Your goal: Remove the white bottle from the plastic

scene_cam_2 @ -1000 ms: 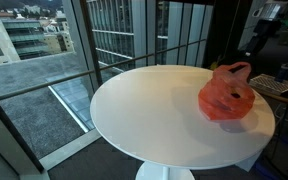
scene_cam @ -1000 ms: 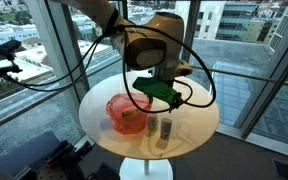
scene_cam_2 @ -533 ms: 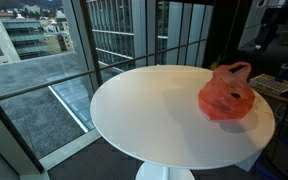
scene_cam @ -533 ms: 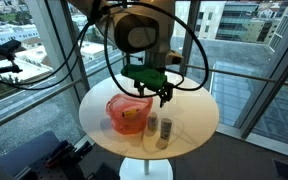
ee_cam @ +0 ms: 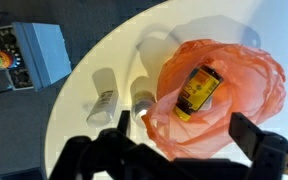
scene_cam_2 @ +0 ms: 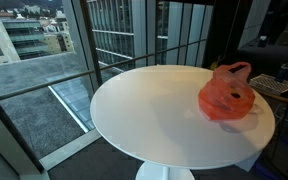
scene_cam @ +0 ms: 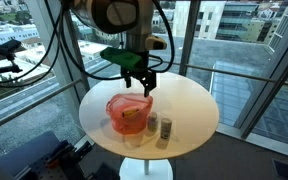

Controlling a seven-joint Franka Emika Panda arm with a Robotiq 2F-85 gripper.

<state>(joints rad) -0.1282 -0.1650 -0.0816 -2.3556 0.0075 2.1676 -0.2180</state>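
we see the arm [scene_cam: 114,14] coming in from above, its wrist bent so the gripper [scene_cam: 140,86] points straight down. its two dark fingers [ee_cam: 267,140] are spread wide apart, with nothing held between them.

One plastic [scene_cam: 114,106], one white bottle [scene_cam: 165,131], one darker bottle [scene_cam: 152,125], one yellow item [ee_cam: 197,90]

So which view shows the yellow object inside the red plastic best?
The wrist view: it looks down into the red plastic onto the yellow object. Exterior view 1 shows it from the side; exterior view 2 shows only the outside of the plastic.
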